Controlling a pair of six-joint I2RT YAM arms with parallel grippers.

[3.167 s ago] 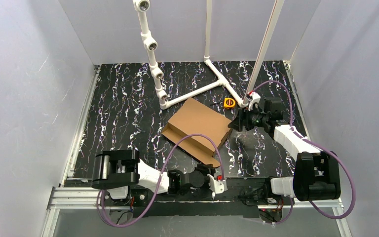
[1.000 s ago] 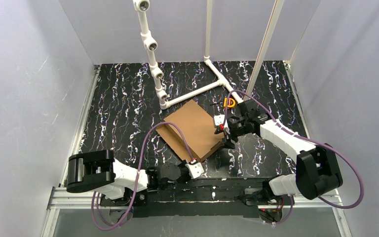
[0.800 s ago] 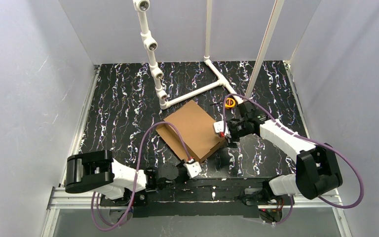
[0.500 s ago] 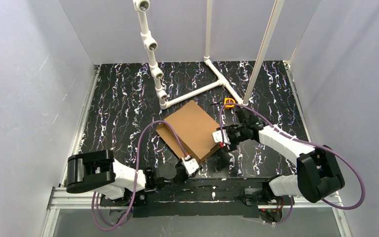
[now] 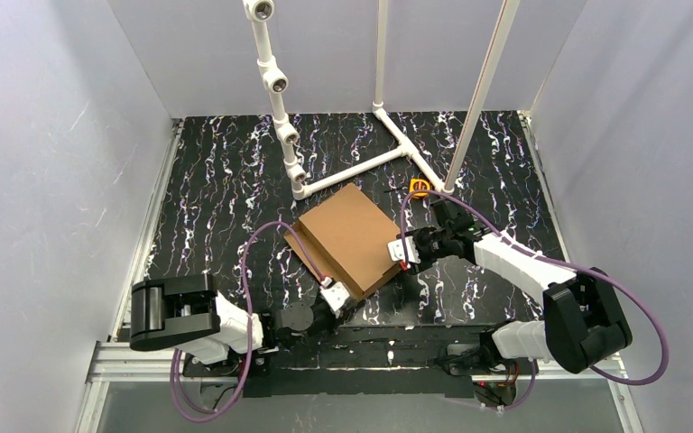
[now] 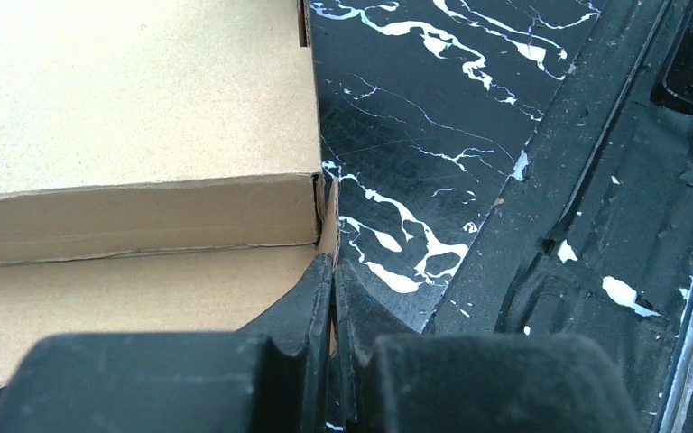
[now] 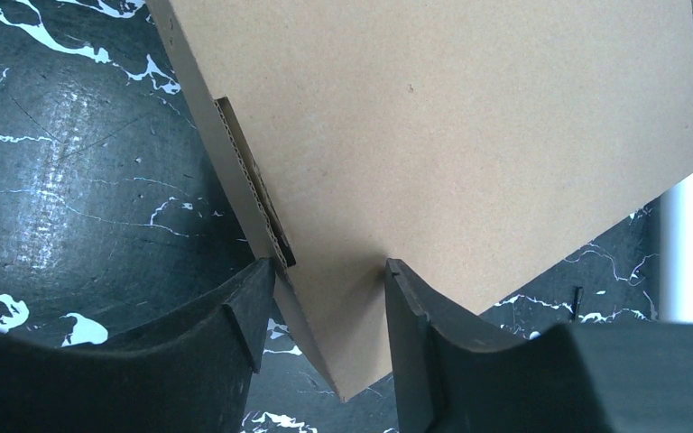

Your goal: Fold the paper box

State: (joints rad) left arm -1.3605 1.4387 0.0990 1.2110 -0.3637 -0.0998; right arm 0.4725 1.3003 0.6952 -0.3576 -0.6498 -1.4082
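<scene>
The paper box (image 5: 347, 236) is a flat brown cardboard mailer lying at an angle mid-table with its lid down. My left gripper (image 5: 334, 296) sits at its near corner. In the left wrist view that gripper (image 6: 332, 267) is shut on a thin cardboard tab standing at the corner of the paper box (image 6: 135, 117). My right gripper (image 5: 403, 251) is at the box's right corner. In the right wrist view its jaws (image 7: 325, 275) stand open astride that corner of the paper box (image 7: 451, 117), one finger by the corrugated side edge, the other over the lid.
A white pipe frame (image 5: 361, 162) stands on the table just behind the box, with uprights rising from it. A small orange object (image 5: 420, 188) lies by the frame's right foot. A white pipe (image 7: 681, 244) shows beyond the box. Grey walls enclose the table on three sides.
The open box now lies with its lid down and has slid a little left. My right gripper came down onto its right corner, jaws narrowing. My left gripper moved left along the near edge.
</scene>
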